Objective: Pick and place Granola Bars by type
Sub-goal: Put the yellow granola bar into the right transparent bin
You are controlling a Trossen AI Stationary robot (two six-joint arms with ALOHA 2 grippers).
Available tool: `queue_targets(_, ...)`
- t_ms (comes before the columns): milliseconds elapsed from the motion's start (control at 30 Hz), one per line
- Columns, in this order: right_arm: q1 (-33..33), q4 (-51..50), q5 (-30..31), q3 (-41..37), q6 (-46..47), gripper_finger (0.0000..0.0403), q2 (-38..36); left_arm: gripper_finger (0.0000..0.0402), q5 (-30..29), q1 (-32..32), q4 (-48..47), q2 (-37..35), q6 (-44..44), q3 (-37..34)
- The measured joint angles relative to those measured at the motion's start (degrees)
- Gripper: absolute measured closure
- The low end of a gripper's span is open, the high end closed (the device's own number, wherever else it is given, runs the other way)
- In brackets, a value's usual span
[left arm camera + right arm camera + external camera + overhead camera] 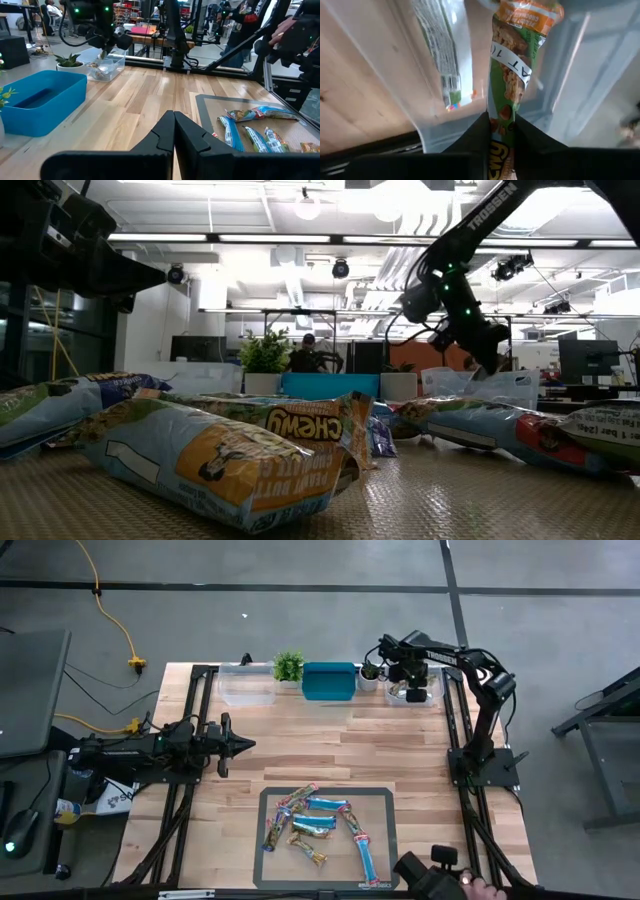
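Several granola bars (320,830), light blue and red/brown-wrapped, lie on a grey mat (380,802) near the table's near edge; they fill the foreground of the low view (250,450). My right gripper (410,683) is at the far right corner, over a clear bin (432,698), shut on a green-and-orange-wrapped bar (512,70). Another wrapper (437,45) lies inside that bin. My left gripper (248,745) hovers shut over bare wood left of the mat; its fingers (174,131) touch nothing. My right gripper pinches the green-and-orange bar by one end (501,122) between its two fingers, coming from above and pointing down into the clear bin. The bar runs on from the fingers along their line, its other end (530,12) down inside the bin.
On the far edge stand a second clear bin (247,685), a blue bin (329,682) and two small potted plants (288,666) (370,673). Bare wood lies between the mat and the bins. A person's hand (482,888) with a dark device is at the near right corner.
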Motion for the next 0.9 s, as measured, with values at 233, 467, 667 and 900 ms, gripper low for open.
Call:
queue_targets(233, -0.2, 4.77, -0.11, 0.0, -0.42, 0.0346, 0.0, 0.04, 0.0, 0.02, -0.02, -0.02, 0.0, 0.0)
queue_targets(467, -0.17, 6.02, -1.72, 0.0, 1.13, 0.0336, 0.0, 0.04, 0.0, 0.0, -0.02, -0.02, 0.0, 0.0)
queue_targets(667, -0.17, 5.9, -1.43, 0.0, 3.98, 0.0299, 0.0, 0.04, 0.0, 0.02, -0.02, 0.0, 0.0, 0.0)
queue_targets(900, -0.15, 2.93, -2.07, 0.0, 11.58, 0.0257, -0.04, 0.04, 0.0, 0.01, -0.01, 0.0, 0.01, 0.0)
